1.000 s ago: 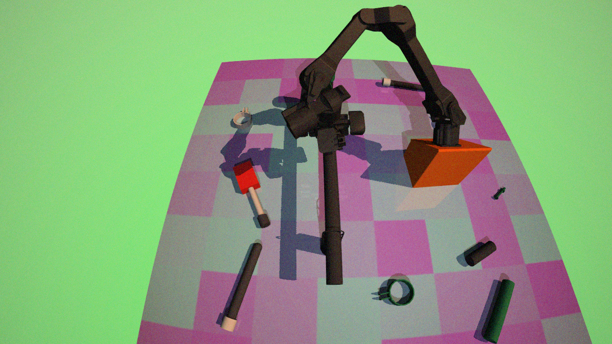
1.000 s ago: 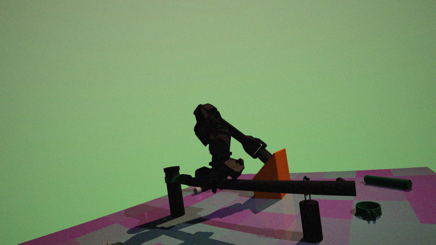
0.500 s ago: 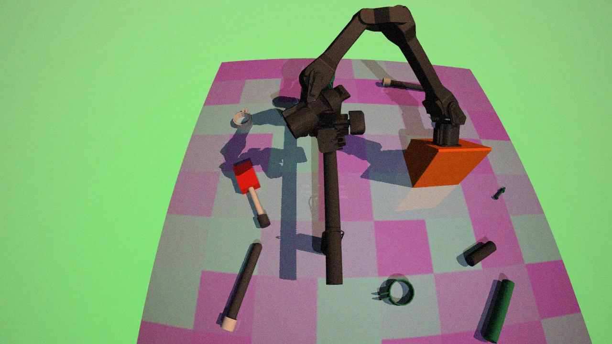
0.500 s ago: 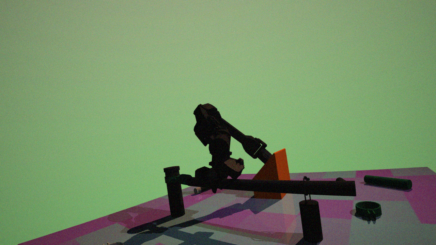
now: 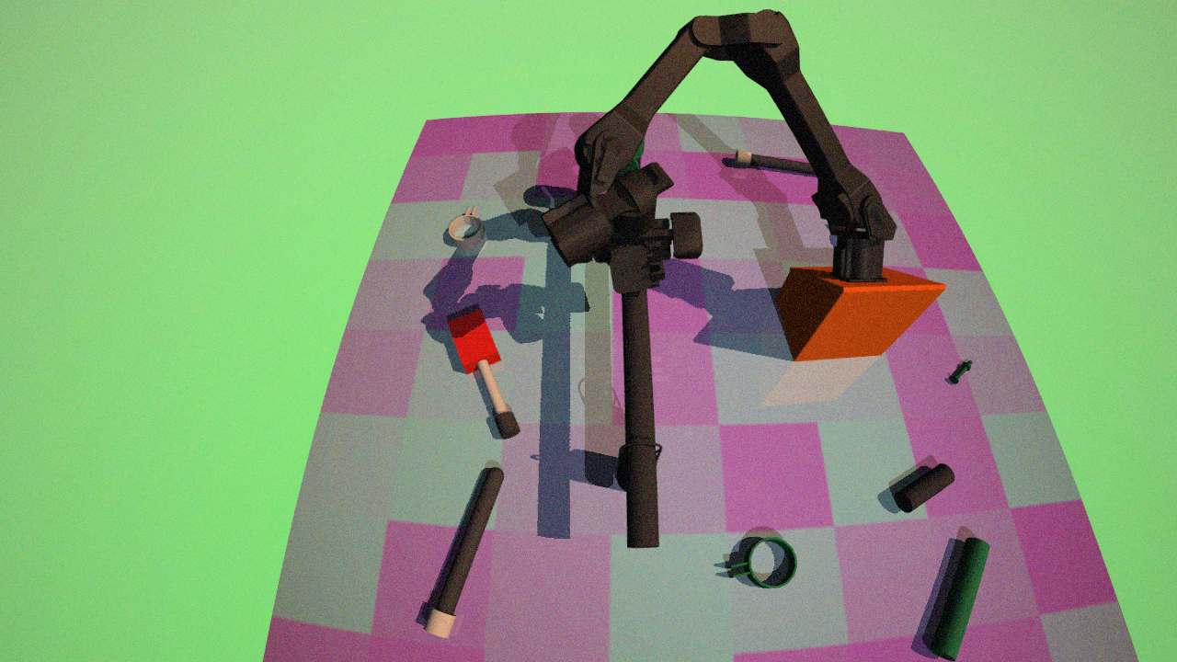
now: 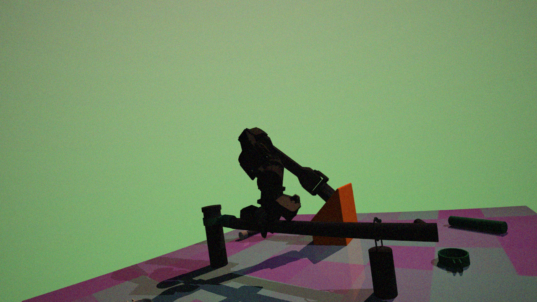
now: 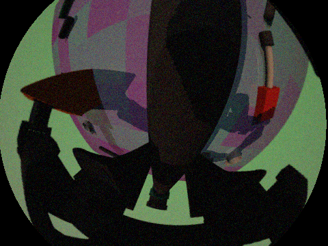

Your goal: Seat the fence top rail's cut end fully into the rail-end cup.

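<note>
My gripper is shut on the dark fence top rail, nearer its cup end. The big post stands upright at the left in the exterior view. Its green brace band sits up just under the post cap. The rail-end cup hangs on the band toward the rail. The rail's cut end meets or enters the cup; how deep is hidden. The rail's other end passes through the loop cap on the small post.
An orange wedge carries the arm's base. A red mallet, a pale ring band, a green ring band and several tubes, including a green tube, lie around the rail.
</note>
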Controlling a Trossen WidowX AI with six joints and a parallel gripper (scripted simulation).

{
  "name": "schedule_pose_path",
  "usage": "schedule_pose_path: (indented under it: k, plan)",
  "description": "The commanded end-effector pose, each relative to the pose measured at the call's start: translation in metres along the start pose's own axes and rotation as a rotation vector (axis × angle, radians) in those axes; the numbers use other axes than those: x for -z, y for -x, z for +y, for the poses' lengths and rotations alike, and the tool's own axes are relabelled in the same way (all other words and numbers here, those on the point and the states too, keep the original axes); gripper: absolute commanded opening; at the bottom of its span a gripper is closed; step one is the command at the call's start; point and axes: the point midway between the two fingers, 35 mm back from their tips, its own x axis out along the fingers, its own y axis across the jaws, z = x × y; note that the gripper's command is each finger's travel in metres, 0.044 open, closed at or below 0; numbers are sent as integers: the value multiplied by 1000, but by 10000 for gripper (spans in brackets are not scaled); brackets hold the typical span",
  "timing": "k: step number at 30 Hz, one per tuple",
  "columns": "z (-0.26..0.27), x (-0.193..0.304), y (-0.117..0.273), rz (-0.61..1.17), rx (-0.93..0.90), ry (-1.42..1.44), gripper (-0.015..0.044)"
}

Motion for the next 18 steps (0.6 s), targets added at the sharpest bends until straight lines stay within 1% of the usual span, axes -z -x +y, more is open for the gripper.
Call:
schedule_pose_path:
  k: [1,11,12,18]
  plan:
    - [-2,8,4,16,14,-2,0]
    - [-2,10,4,16,14,-2,0]
    - [0,1,1,-1,-2,1,0]
    - [0,1,1,-1,-2,1,0]
